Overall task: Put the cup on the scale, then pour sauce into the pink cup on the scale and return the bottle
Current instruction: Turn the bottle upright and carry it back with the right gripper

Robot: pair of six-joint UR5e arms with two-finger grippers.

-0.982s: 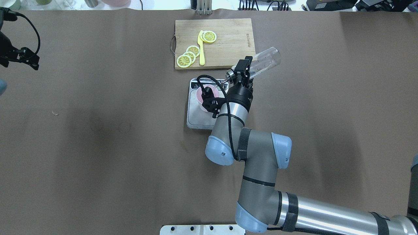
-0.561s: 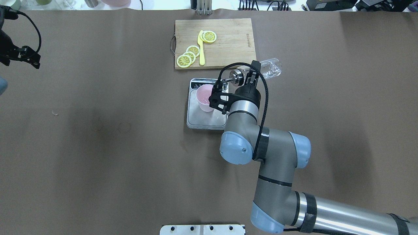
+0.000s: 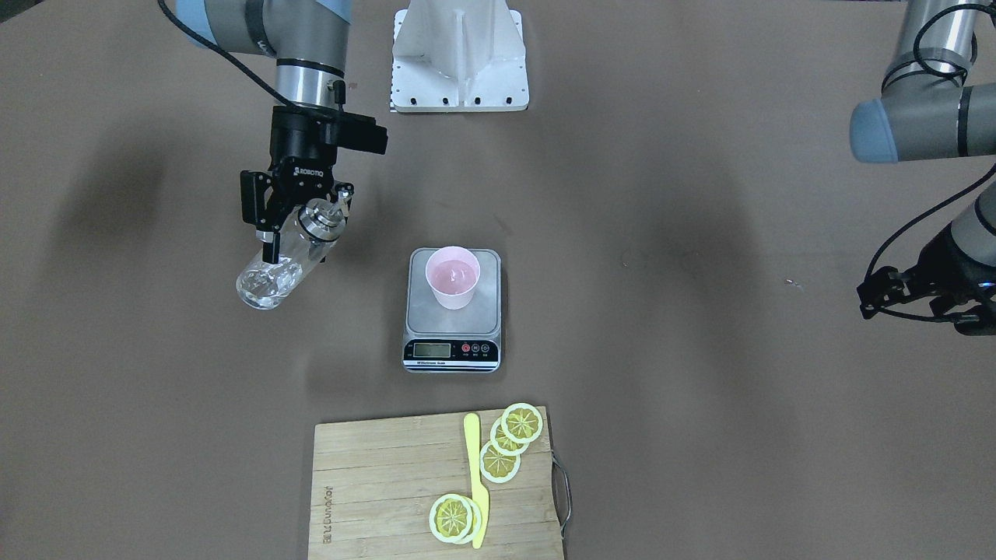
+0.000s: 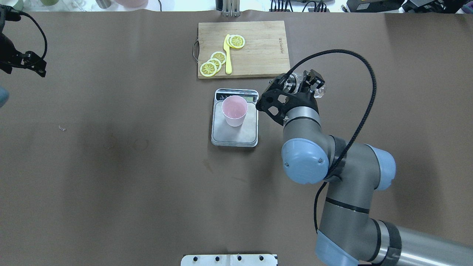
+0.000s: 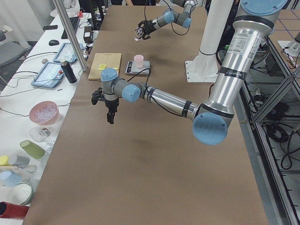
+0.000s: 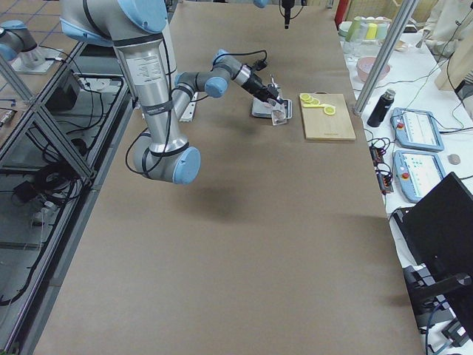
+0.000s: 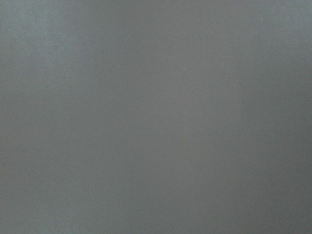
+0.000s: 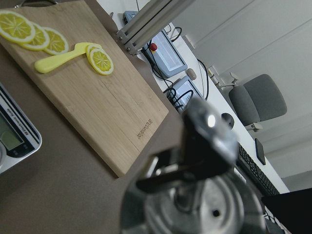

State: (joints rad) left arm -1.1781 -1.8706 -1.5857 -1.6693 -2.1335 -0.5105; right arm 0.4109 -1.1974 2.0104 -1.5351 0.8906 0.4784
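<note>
R gripper (image 3: 299,222), upper left of frame, clamps tilted glass bottle (image 3: 264,284), well apart from pink cup (image 3: 452,278) on scale (image 3: 492,311) at centre. Risk: tilted spout could drip sauce onto table; smooth glass could slip.

Blurred to one flat grey, nothing told apart: the whole left wrist-mounted view.

Clipped by the frame edge in the overhead and front-facing views, spread of the jaws not to be told: left gripper (image 5: 110,116).

Mostly hidden from overhead under the right gripper (image 4: 300,83) and its wrist, only the metal cap and a sliver of glass showing: bottle (image 4: 320,90). Cap out of focus and cut by the bottom edge in the right wrist-mounted view. Fill level not to be made out.

Display digits too small to read: scale (image 3: 476,323). All but one corner cut off at the left edge of the right wrist-mounted view.

Contents uncertain: cup (image 3: 452,278).

Cut by the bottom edge of the front-facing view: cutting board (image 3: 389,482).
</note>
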